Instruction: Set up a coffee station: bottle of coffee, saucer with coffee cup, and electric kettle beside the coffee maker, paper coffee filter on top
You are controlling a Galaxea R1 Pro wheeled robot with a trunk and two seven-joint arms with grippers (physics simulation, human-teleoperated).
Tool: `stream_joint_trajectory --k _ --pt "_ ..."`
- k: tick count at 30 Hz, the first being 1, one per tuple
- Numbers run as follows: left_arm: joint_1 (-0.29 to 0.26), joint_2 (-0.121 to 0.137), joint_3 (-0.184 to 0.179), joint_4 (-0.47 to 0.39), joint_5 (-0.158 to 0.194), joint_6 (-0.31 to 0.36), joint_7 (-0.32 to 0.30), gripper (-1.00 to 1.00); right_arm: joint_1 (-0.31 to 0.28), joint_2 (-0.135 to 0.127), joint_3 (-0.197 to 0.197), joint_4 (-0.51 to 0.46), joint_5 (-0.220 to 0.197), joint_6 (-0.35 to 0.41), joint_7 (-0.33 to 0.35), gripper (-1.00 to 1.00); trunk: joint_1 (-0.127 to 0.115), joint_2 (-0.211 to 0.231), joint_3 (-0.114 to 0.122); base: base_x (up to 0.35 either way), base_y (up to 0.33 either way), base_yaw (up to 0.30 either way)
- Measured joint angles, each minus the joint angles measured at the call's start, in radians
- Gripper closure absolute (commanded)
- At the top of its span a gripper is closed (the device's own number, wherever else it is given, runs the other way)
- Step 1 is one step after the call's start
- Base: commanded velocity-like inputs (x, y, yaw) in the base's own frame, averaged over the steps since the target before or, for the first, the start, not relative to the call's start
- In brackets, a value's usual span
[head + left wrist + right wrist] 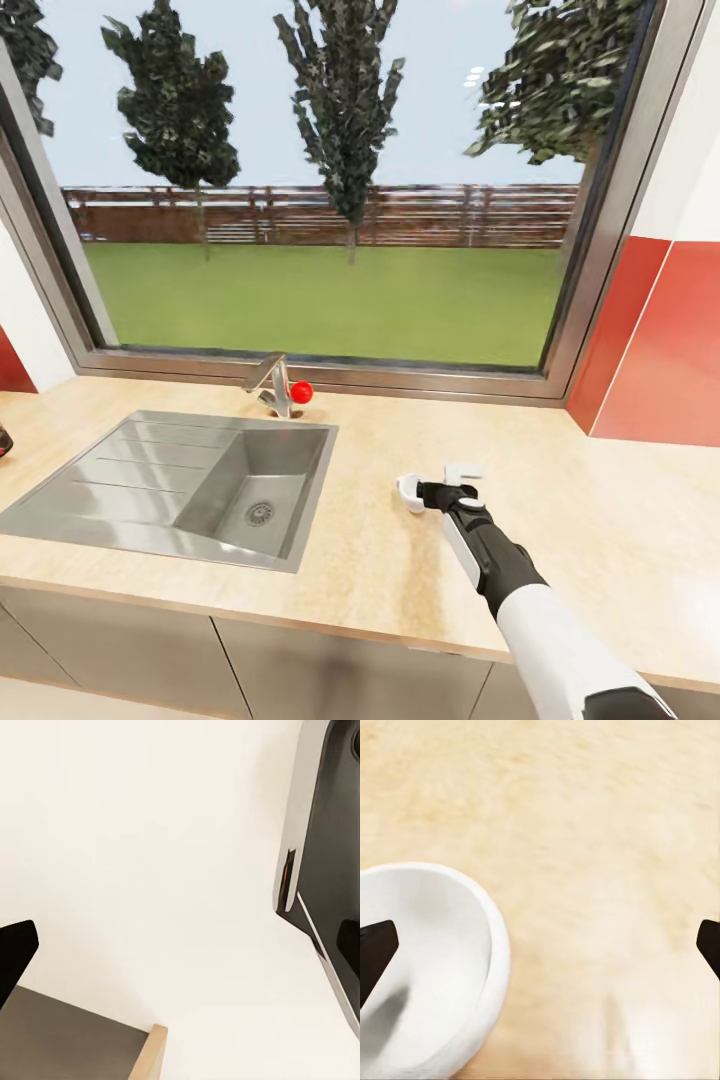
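White cup (pixel 409 493) on the wood-grain countertop (pixel 600 540), lower centre of the head view, just right of the steel sink (pixel 190 480). Right gripper (pixel 432 494) at the cup, fingers spread wide: one dark fingertip (pixel 376 952) over the cup's bowl (pixel 427 967), the other (pixel 709 945) well apart over bare wood. Faucet (pixel 272 383) with red knob (pixel 301 391) below the window (pixel 330 200). Left gripper: cannot tell.

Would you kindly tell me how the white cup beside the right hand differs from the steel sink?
The cup is small, white and round; the sink is far larger, grey metal and rectangular. The cup stands on the countertop; the sink is set into it. Both are open-topped and look empty.
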Motion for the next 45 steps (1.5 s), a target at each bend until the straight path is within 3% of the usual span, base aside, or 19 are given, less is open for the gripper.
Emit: stream_joint_trajectory --k 29,30,34,37,45 --pt "0.000 0.000 -0.001 0.000 0.001 0.002 0.000 -1.00 0.000 0.003 0.001 0.077 -0.001 0.000 0.001 -1.00 0.000 0.000 0.000 0.000 0.000 0.000" --pt "0.000 0.000 -0.001 0.000 0.000 0.002 0.000 -1.00 0.000 0.003 0.002 0.077 -0.002 0.000 0.001 1.00 0.000 0.000 0.000 0.000 0.000 0.000" --pt "0.000 0.000 -0.001 0.000 0.001 0.002 -0.001 -1.00 0.000 0.003 0.002 0.077 -0.002 0.000 0.001 1.00 0.000 0.000 0.000 0.000 0.000 0.000" --pt "0.000 0.000 -0.001 0.000 0.001 0.001 -0.002 -1.00 -0.001 0.003 0.001 0.074 0.021 0.004 -0.002 1.00 0.000 -0.001 0.000 0.000 0.000 0.000" --pt "0.000 0.001 -0.001 0.000 0.001 0.000 -0.002 -1.00 -0.001 0.003 0.001 0.075 0.012 0.001 -0.001 1.00 0.000 0.000 0.000 0.000 0.000 0.000"
